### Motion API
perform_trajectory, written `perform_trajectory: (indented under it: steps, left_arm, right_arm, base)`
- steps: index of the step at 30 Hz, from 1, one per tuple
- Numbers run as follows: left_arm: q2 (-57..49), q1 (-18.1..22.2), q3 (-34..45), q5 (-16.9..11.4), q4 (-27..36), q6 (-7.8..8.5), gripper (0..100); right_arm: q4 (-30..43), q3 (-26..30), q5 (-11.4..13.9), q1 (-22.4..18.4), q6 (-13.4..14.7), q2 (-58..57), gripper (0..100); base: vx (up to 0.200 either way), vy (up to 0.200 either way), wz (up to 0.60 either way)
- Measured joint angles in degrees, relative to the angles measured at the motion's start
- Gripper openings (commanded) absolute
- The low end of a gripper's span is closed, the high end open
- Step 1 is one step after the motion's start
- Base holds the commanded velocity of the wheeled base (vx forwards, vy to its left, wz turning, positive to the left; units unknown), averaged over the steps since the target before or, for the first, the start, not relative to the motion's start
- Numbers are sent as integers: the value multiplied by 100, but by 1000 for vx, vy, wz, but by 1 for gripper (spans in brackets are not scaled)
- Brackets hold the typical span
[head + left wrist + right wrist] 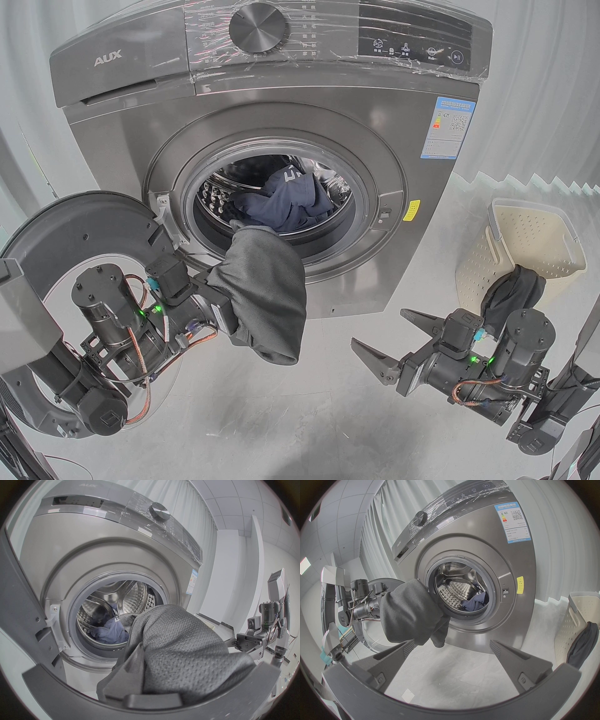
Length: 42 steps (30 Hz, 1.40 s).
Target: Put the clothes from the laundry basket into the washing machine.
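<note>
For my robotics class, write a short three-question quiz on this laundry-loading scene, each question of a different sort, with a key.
1. True or false: the right gripper holds a garment.
2. Multiple choice: the dark grey mesh garment gripped by the left gripper is A) on the floor, B) at the open mouth of the grey front-loading washing machine, C) on top of the machine.
3. Fill in: the black garment hangs over the rim of the cream perforated plastic laundry basket, nearest the ____ gripper.
Key: 1 false, it is open and empty; 2 B; 3 right.
</note>
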Motion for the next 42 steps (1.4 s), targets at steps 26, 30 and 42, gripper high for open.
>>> perform_trajectory:
  steps: [26,30,42]
  left_arm:
    - [224,-156,13,11,-5,82,0]
    - [263,-339,26,13,-6,77,0]
    - [1390,-468,-1023,24,16,-22,0]
  right_arm:
    - [11,127,-2,102,24,-35,100]
    - [11,140,-4,165,39,-41,100]
    - [39,206,-57,460,66,-127,100]
  base:
    - [85,0,0]
    - [0,0,0]
    - [0,0,0]
